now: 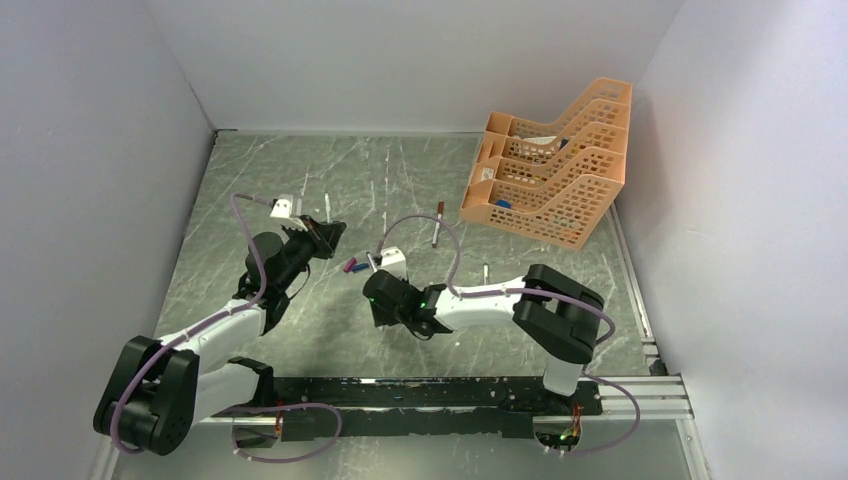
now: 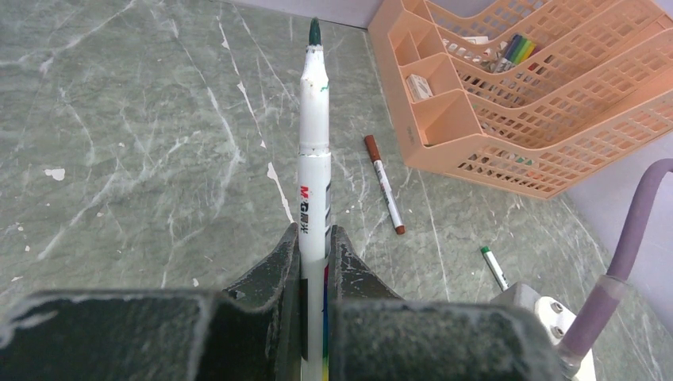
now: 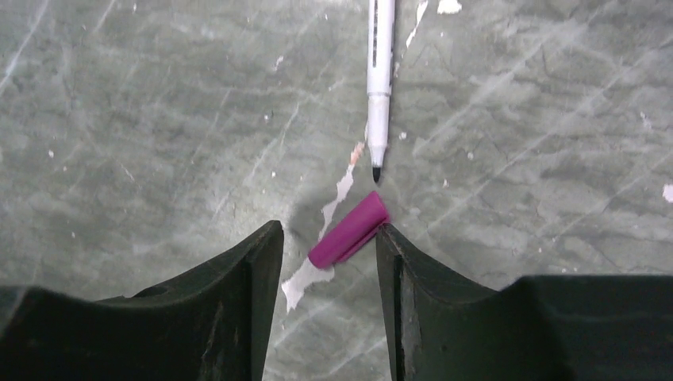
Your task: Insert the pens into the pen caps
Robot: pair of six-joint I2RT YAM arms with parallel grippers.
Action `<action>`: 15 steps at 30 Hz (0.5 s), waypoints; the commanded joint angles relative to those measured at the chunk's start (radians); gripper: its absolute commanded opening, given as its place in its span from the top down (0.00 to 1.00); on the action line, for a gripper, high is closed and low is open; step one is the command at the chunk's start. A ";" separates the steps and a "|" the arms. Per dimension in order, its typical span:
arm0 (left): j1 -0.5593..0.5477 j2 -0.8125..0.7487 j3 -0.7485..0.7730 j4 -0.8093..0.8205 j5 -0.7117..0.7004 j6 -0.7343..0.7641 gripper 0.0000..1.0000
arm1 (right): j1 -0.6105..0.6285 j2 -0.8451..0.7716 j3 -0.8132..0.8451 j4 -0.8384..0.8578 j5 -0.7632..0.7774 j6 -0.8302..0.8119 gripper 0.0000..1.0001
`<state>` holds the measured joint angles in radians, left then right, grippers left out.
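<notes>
My left gripper is shut on a white pen whose uncapped dark green tip points away from the wrist; in the top view that gripper is left of centre. My right gripper is open low over the table. A magenta pen cap lies flat between its fingertips, its far end against the right finger. Beyond the cap, a white pen with a dark tip points at it. In the top view the magenta cap sits just left of the right gripper.
A pen with a red-brown cap and a green-tipped pen lie on the grey table, to the right. The orange mesh tray stands at the back right. The right arm's purple cable loops above the table.
</notes>
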<state>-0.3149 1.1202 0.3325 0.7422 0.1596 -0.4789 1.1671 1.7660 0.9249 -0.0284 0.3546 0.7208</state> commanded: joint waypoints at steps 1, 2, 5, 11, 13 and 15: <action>0.010 -0.011 0.006 0.002 -0.010 0.001 0.93 | 0.004 0.061 0.050 -0.065 0.059 -0.017 0.54; 0.010 -0.011 0.008 0.000 -0.008 0.000 0.93 | 0.003 0.071 0.064 -0.076 0.065 -0.020 0.54; 0.010 -0.012 0.010 -0.004 -0.005 0.000 0.93 | 0.003 0.093 0.098 -0.096 0.075 -0.030 0.58; 0.010 -0.014 0.010 -0.005 -0.002 -0.001 0.93 | 0.007 0.091 0.106 -0.128 0.092 -0.046 0.69; 0.010 -0.009 0.010 0.004 0.004 -0.006 0.93 | 0.008 0.095 0.110 -0.147 0.108 -0.052 0.73; 0.010 -0.004 0.009 0.009 0.010 -0.010 0.93 | 0.011 0.104 0.122 -0.175 0.127 -0.064 0.81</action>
<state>-0.3149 1.1202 0.3325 0.7284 0.1604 -0.4793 1.1690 1.8374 1.0222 -0.1085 0.4294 0.6819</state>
